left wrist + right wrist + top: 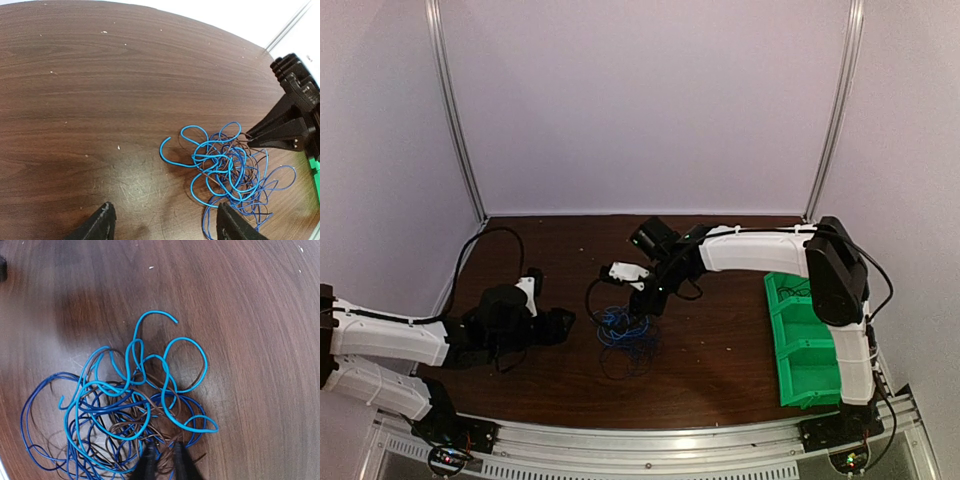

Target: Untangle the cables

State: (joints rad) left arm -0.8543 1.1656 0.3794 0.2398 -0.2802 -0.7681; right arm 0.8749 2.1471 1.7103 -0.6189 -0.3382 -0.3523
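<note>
The cables (625,335) lie as one loose tangle of light blue, dark blue and brown wires in the middle of the table. In the right wrist view the cables (125,405) fill the lower left and middle, and my right gripper (163,456) has its two tips drawn close together on brown and blue strands at the tangle's near edge. From the left wrist, the right gripper (248,138) touches the far side of the cables (230,165). My left gripper (165,225) stands wide open and holds nothing. It is just left of the tangle, its right finger (235,225) over the outer blue loops.
A green compartment bin (805,340) stands at the right edge of the table, beside the right arm's base. The left arm (390,340) lies low along the left side. Grey walls with metal posts close off the back.
</note>
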